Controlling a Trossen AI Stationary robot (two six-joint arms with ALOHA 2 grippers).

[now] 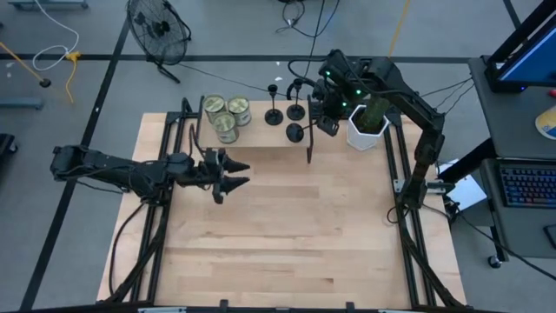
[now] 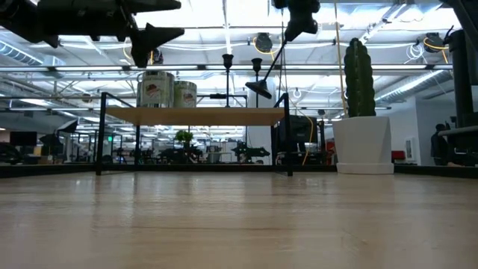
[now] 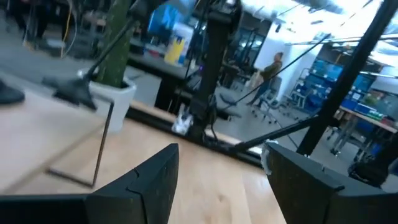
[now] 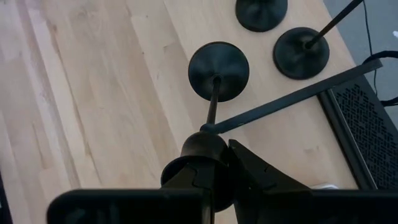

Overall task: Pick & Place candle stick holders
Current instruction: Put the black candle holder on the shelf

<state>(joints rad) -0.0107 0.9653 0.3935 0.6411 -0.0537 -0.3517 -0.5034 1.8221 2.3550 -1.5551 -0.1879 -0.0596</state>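
My left gripper (image 1: 233,174) hangs above the table with its fingers apart and nothing between them, the three metal cans (image 1: 226,114) on the shelf (image 1: 261,139) ahead of it. My right gripper (image 1: 323,111) is clamped on the top of one candle holder (image 4: 218,71), which hangs tilted below it, base clear of the shelf. Two more holders (image 1: 274,116) stand just beyond that base.
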